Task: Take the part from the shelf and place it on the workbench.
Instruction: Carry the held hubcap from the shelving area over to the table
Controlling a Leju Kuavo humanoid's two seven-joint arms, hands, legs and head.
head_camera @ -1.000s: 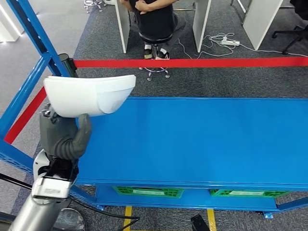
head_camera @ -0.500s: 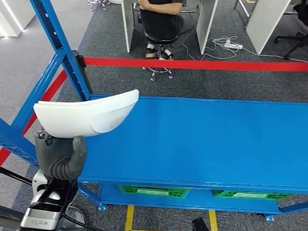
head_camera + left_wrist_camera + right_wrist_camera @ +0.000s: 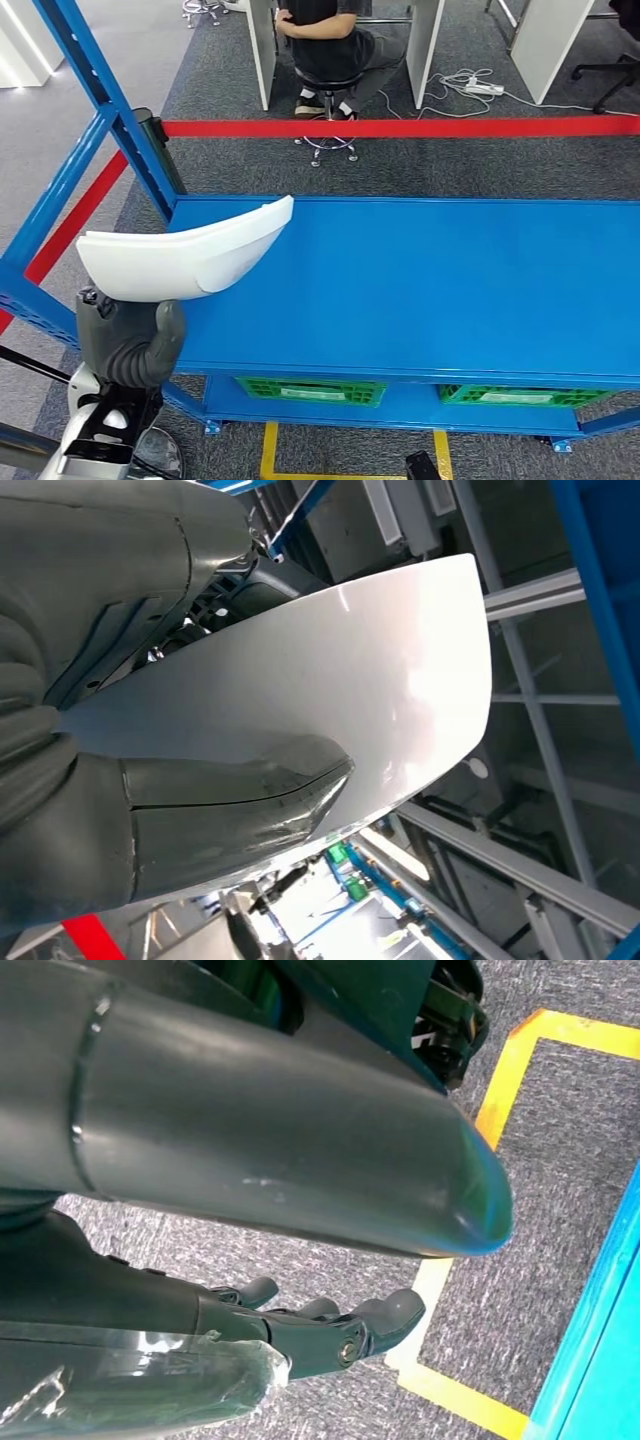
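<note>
The whole scene has shifted between the earlier head views and this one, so the camera has moved with the robot rather than the things moving on their own. What counts is that the blue workbench (image 3: 423, 285) now lies squarely ahead, and the white part (image 3: 181, 262) reaches further in over its left end than it did a second ago, when it sat higher and more over the blue post (image 3: 106, 100) of the shelving. That reads as the carry nearing its end: the part is off the shelf and its pointed tip already hangs above the bench's left end, near the back edge (though most of its body is outside the left edge, over the floor).

The left hand (image 3: 128, 340) grips the part from underneath, at the wide end. In the head view the thick grey thumb is curled up against the part's lower side, and the left wrist view shows the thumb pressed flat on the white surface with the darker fingers behind it. The part is held roughly level, long axis pointing across the bench toward the right, and I cannot tell whether it touches the bench top.

The right hand (image 3: 332, 1335) hangs low beside the robot, above the carpet and a yellow floor line (image 3: 445, 1290). Its fingers are loosely extended and apart, holding nothing.

My judgement: the placing step is what remains.
</note>
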